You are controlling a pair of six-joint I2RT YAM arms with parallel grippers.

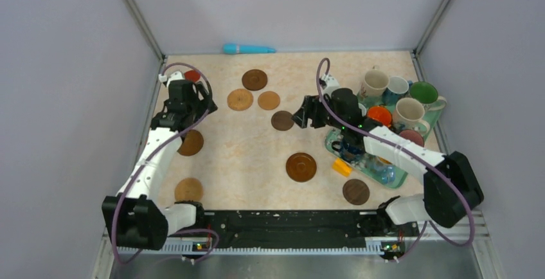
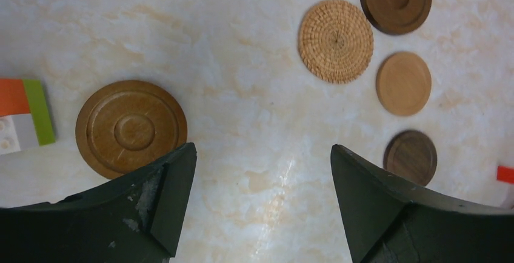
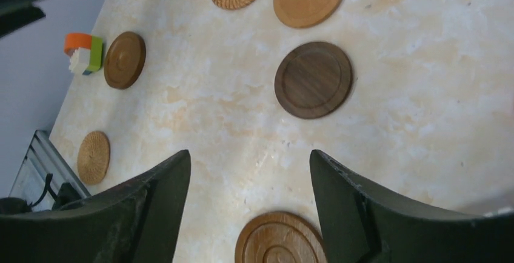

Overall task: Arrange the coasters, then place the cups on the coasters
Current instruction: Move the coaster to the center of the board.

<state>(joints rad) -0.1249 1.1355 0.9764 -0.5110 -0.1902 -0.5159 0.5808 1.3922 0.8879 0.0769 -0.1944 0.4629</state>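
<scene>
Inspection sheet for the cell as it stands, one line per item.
Surface: marbled beige tabletop.
Job's things: coasters scattered, none bearing a cup; cups crowded on the teal tray, right side.
Clutter: teal pen-like object at far edge; orange block beside tray.
Tools: left tool open, empty; right tool open, empty.
Cables: purple cable looped along each arm.
Surroundings: grey walls on three sides.

Lab enclosure (plain grey walls (image 1: pixel 64 67)).

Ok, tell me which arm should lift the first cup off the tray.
Right. The cups stand on the tray next to the right gripper, which is open and empty; the left gripper sits far across the table.
</scene>
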